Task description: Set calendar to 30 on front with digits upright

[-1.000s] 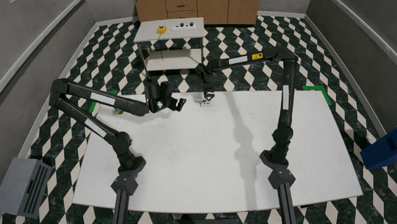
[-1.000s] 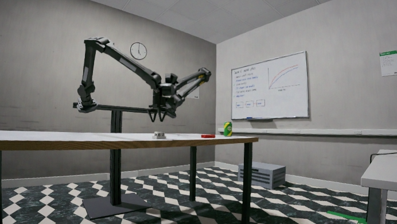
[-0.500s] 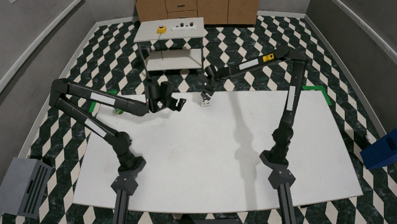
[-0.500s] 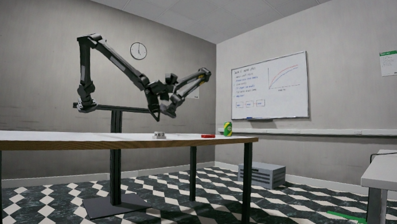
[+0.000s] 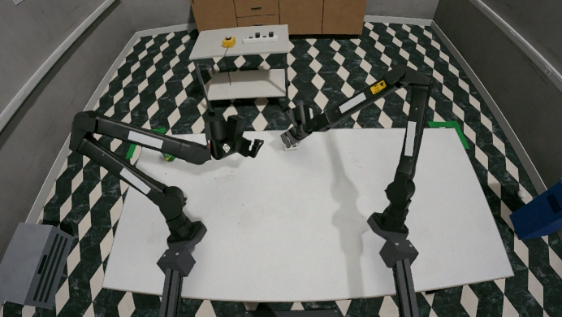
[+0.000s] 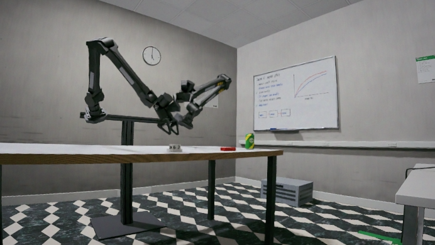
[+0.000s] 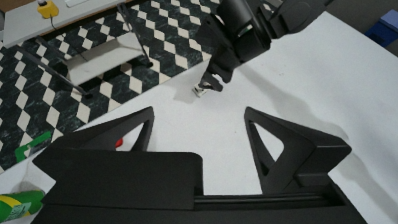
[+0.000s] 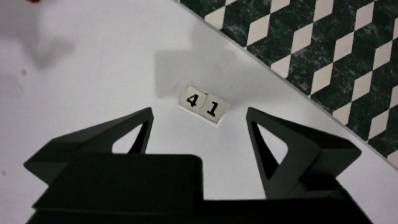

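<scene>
The small white calendar (image 8: 204, 104) stands near the table's far edge with two cubes side by side; their tops read 4 and 1 in the right wrist view. It also shows in the top view (image 5: 291, 147), in the exterior view (image 6: 175, 147) and in the left wrist view (image 7: 201, 90). My right gripper (image 8: 199, 112) (image 5: 289, 138) is open and empty, held above and just beside the calendar. My left gripper (image 5: 255, 147) is open and empty, in the air to the left of the calendar, with its fingers pointing toward it.
A green and yellow can (image 6: 249, 141) stands near the table's left far corner, also visible in the left wrist view (image 7: 15, 205). A flat red object (image 6: 227, 149) lies on the table near it. The table's far edge runs just behind the calendar.
</scene>
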Available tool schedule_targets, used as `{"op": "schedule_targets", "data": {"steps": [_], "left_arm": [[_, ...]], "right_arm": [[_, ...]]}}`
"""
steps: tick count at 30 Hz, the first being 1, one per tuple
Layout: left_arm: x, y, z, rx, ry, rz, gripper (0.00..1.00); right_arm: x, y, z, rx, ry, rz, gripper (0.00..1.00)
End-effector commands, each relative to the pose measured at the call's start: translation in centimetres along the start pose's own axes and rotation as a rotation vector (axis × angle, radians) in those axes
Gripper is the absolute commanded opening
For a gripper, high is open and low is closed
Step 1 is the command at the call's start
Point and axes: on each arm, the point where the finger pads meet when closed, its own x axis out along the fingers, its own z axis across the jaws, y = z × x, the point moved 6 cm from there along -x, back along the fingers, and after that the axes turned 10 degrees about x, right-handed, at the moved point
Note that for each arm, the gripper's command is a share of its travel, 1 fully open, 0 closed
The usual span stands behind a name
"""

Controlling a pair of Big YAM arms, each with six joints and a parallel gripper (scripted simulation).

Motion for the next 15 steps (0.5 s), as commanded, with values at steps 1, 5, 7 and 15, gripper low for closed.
{"op": "schedule_targets", "data": {"steps": [1, 5, 7, 15], "left_arm": [[0.11, -0.22, -0.1, -0.002, 0.002, 0.001, 1.0], [0.11, -0.22, -0.1, -0.002, 0.002, 0.001, 1.0], [0.11, -0.22, -0.1, -0.002, 0.002, 0.001, 1.0], [0.11, -0.22, -0.1, -0.002, 0.002, 0.001, 1.0]], "right_arm": [[-0.39, -1.55, -0.42, 0.051, 0.017, -0.052, 1.0], [-0.38, -1.36, -0.35, 0.035, 0.014, -0.041, 1.0], [-0.38, -1.36, -0.35, 0.035, 0.014, -0.041, 1.0], [-0.38, -1.36, -0.35, 0.035, 0.014, -0.041, 1.0]]}}
